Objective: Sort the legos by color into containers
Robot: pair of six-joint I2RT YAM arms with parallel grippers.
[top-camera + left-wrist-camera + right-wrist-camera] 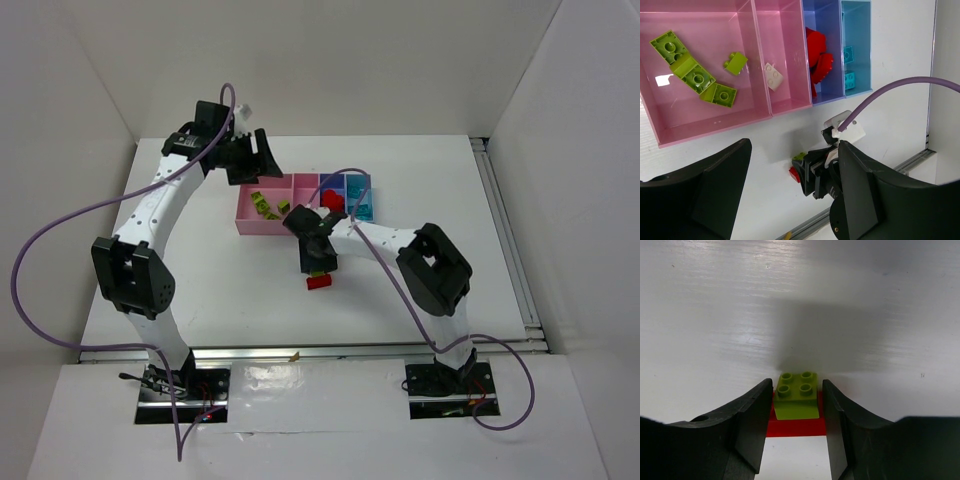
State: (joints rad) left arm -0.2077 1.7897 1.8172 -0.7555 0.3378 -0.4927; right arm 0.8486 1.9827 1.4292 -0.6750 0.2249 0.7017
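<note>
My right gripper is part open around a small stack on the table: a yellow-green lego sitting on a red lego. From above the red lego lies just in front of the containers. The left pink bin holds several yellow-green legos, the second pink bin a whitish lego, the dark blue bin red legos, the light blue bin teal legos. My left gripper hangs open and empty above the row's back left corner.
A purple cable loops from the right arm across the left wrist view. A metal rail runs along the table's right edge, another along the near edge. White walls stand on three sides.
</note>
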